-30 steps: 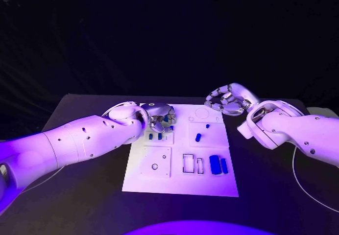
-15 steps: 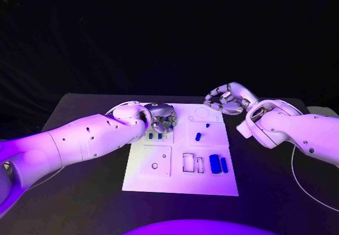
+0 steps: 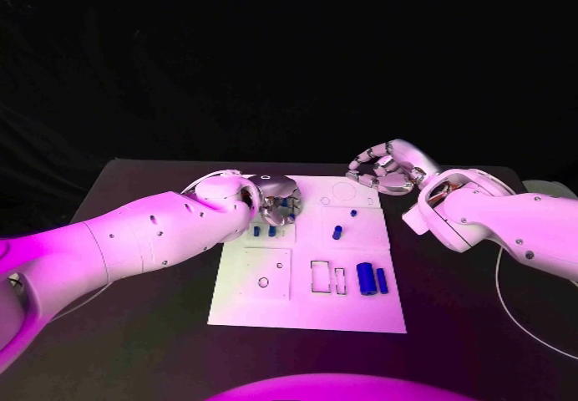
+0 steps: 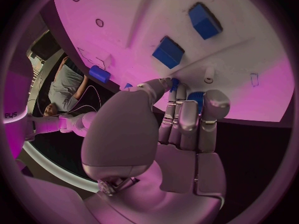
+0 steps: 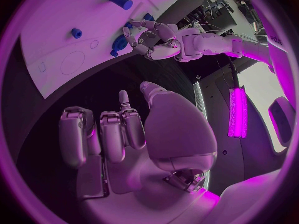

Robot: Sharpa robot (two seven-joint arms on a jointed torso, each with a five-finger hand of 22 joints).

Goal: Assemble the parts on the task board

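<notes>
Parts (image 3: 366, 278) lie on the task board (image 3: 307, 313); the left hand (image 3: 277, 199) hides some at its far-left corner, grip unclear. Right hand (image 3: 386, 170), fingers curled empty, hovers beyond the far-right corner.

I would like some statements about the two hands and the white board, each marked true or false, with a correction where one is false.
1. The left hand is over the far left part of the white task board. True.
2. The right hand holds a blue part. False: its fingers are curled in on nothing.
3. Two small blue parts lie side by side near the board's right edge. True.
4. The right hand rests on the board. False: it is raised beyond the board's far right corner.
</notes>
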